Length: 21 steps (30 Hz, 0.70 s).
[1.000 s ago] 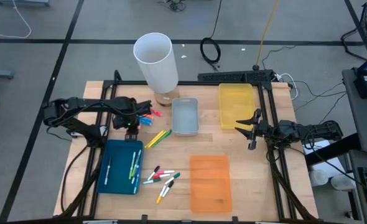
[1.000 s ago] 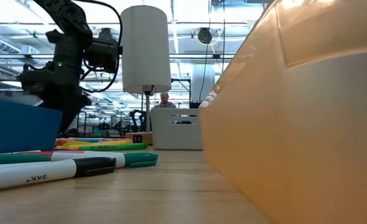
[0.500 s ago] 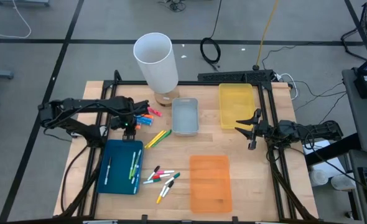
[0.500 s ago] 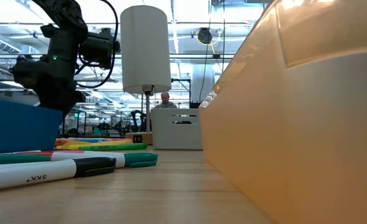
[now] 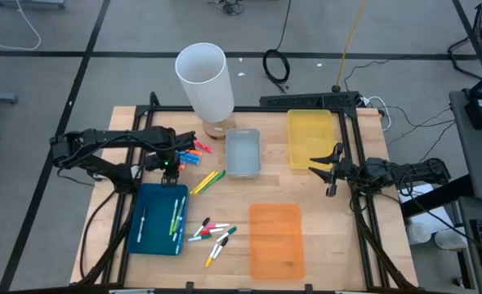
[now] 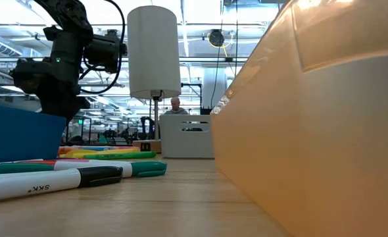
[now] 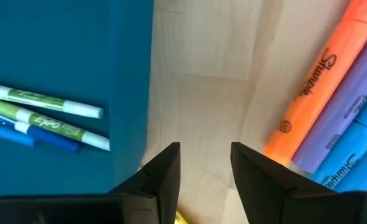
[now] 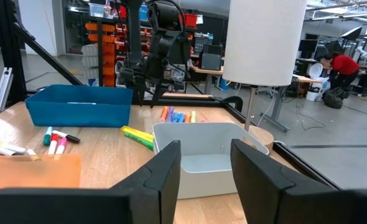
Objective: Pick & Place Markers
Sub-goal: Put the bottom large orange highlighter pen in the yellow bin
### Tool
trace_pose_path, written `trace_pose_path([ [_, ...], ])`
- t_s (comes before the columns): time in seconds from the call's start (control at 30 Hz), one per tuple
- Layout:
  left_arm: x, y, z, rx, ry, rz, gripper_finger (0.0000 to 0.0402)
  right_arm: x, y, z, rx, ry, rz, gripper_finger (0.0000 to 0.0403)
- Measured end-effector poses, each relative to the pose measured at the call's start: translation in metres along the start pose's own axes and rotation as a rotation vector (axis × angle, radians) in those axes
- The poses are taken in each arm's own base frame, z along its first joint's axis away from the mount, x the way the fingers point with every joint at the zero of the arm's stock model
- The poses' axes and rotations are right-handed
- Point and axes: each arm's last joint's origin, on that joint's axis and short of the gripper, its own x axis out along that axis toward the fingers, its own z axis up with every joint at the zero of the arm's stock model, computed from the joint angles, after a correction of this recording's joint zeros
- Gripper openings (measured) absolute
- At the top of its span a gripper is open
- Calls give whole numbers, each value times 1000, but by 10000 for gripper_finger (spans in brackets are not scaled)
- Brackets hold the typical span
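Your left gripper point(image 7: 205, 171) hangs just above bare tabletop point(image 7: 202, 93), between the wall of the blue tray point(image 7: 59, 56) and the cluster of neon markers point(image 7: 333, 118). Its fingers stand narrowly parted with nothing between them, which suits lining up on one slim pen, not a handful. The orange marker point(image 7: 311, 87) lies closest, touching its purple neighbour, so you will likely need to pinch it across its body without dragging the others.

A few green and blue markers point(image 7: 43, 115) already rest inside the blue tray, which suggests sorting is under way. More loose markers point(image 5: 212, 233) lie scattered between that tray and the orange tray point(image 5: 276, 241), and two yellow ones and a green one sit near the grey bin point(image 5: 243, 153).

Your right gripper point(image 5: 326, 169) waits beside the yellow tray point(image 5: 310, 135), partly open and empty.
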Motion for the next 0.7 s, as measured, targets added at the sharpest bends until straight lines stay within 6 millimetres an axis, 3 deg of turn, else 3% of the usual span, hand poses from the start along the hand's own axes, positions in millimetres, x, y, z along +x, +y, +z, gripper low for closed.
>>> trace_pose_path([
  [0.53,0,-1,4,44,-52,-48,147,0,0,0,0,1,0,128],
  [0.7,0,4,5,21,-49,40,147,0,0,0,0,0,0,128],
])
